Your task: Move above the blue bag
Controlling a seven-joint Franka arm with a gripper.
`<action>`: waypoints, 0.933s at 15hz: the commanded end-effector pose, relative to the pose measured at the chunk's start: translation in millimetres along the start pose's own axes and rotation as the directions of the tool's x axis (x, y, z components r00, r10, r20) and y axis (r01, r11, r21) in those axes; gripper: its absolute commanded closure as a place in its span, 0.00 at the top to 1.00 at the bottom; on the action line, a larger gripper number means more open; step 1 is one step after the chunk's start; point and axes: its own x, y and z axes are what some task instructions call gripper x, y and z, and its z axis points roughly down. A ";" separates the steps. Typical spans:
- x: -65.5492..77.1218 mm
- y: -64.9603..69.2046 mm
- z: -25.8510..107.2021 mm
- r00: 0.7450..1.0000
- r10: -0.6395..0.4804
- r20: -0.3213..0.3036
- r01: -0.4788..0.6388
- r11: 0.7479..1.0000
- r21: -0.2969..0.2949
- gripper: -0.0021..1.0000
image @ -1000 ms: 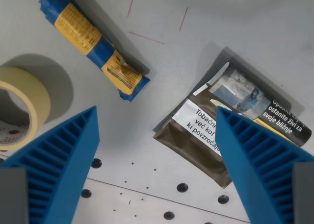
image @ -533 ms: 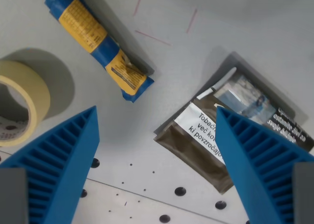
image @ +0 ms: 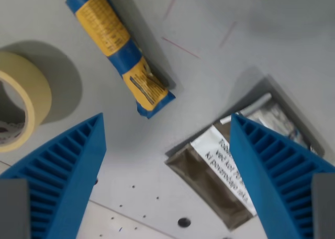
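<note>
From the wrist camera we look straight down on a pale grey tabletop (image: 209,19) crossed by a few thin red pen marks and dotted with small dark holes along its lower edge. Our gripper (image: 166,176) hangs above it with its two blue ribbed fingers (image: 63,176) spread wide apart, one at each lower corner of the frame, and nothing is caught between them.

The rolled blue plastic bag with yellow printed labels (image: 118,48) lies at the upper left of the wrist view, tilted so that its upper end points to the top left and its lower end reaches down toward the centre. It casts a dark shadow along its right flank (the light falls from the wrist view's left). The roll sits above and between the fingertips in the picture, nearer the left finger, and touches neither.

At the wrist view's left edge we see part of a cream-coloured roll of masking tape (image: 23,105), resting flat with its open core partly cut off by the frame; it stands apart from the bag.

At the lower right lies a flat brown tobacco pouch with a white warning label (image: 212,166), partly hidden behind the right finger. Its print is blurred and we cannot read it in full.

A small pale object shows at the very top edge, too cropped to identify.
</note>
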 end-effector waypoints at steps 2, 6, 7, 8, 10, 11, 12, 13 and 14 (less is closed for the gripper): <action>-1.5 -8.7 12.4 0.961 -0.260 -0.092 0.258 0.966 -0.031 1.00; 2.1 -18.0 30.7 0.936 -0.339 -0.095 0.337 0.941 -0.038 1.00; 3.1 -20.5 35.5 0.929 -0.357 -0.096 0.355 0.934 -0.040 1.00; 4.0 -22.9 40.2 0.923 -0.372 -0.096 0.369 0.928 -0.041 1.00; 5.8 -26.8 48.2 0.912 -0.398 -0.095 0.396 0.917 -0.045 1.00; 6.5 -28.4 51.5 0.906 -0.413 -0.093 0.410 0.911 -0.046 1.00; 7.2 -29.9 54.5 0.902 -0.421 -0.093 0.418 0.907 -0.048 1.00; 7.8 -31.3 57.4 0.897 -0.434 -0.090 0.431 0.901 -0.049 1.00; 8.3 -32.7 60.1 0.890 -0.447 -0.089 0.444 0.895 -0.051 1.00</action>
